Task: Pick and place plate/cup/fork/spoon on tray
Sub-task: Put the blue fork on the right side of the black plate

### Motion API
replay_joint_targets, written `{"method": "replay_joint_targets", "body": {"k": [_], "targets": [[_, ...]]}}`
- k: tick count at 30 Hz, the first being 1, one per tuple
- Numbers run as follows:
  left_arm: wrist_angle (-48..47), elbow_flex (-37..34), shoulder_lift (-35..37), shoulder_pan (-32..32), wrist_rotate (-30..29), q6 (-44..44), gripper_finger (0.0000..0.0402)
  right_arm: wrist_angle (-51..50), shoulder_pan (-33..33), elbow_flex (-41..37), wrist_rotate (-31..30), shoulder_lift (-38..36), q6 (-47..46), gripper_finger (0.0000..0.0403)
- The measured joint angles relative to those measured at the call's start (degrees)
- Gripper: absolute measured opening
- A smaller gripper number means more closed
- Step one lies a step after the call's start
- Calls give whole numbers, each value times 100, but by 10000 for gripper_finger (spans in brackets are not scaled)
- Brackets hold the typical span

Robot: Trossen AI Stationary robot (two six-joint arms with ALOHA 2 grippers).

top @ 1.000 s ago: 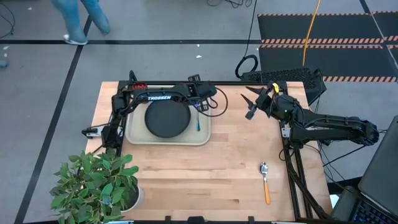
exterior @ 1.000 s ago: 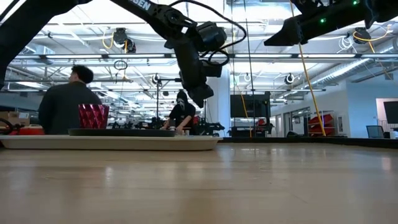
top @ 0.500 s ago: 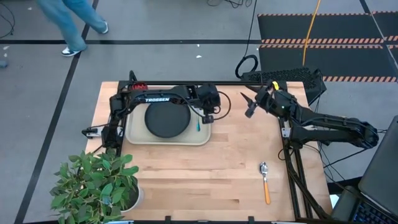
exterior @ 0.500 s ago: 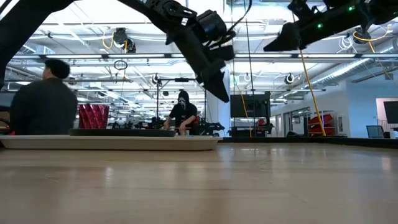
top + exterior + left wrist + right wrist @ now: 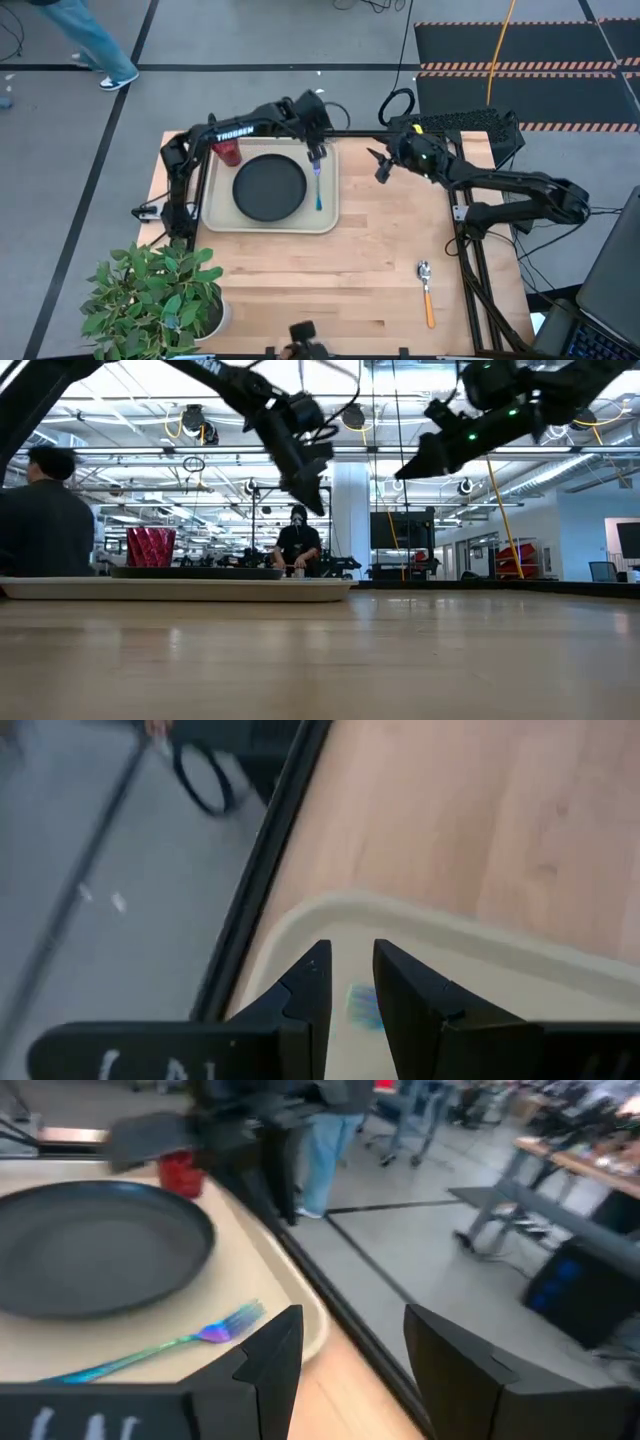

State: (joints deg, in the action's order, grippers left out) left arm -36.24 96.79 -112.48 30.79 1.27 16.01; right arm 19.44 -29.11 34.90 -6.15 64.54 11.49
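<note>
Right now I take the tray as my landmark and work outward from the near edge of the surface. Nearest me, well apart from the tray toward its near right, the spoon lies flat on the bare wood, silver bowl pointing away from me, orange handle toward me. A potted plant stands off the tray's near left corner.

On the tray itself the plate sits flat around the middle. The fork lies just beside the plate, between it and the tray's right rim, tines toward the far edge. The cup stands upright in the tray's far left part, just beyond the plate.

My left gripper hangs above the tray's far right corner, over the fork's tine end; its jaws stand a narrow gap apart and hold nothing. My right gripper is raised off to the right of the tray, apart from it, aimed back toward that same corner, jaws spread and empty.

Beyond the surface, past the tray's far left side, a person is on the floor.
</note>
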Motion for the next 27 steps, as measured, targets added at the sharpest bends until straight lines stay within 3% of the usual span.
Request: {"method": "replay_joint_targets", "body": {"k": [4,15,20,27], "targets": [[-61,-6,-3,359,427,-373,81,-106,-240,473,474,747,-5,171],[-205,-6,98,379,467,-181,81,-382,-535,2186,1995,3103,-32,171],[-397,-6,260,392,525,-39,81,-785,-535,2812,2262,3897,94,171],[-621,-4,706,359,646,35,81,-721,-526,3186,2596,4455,-38,171]]}}
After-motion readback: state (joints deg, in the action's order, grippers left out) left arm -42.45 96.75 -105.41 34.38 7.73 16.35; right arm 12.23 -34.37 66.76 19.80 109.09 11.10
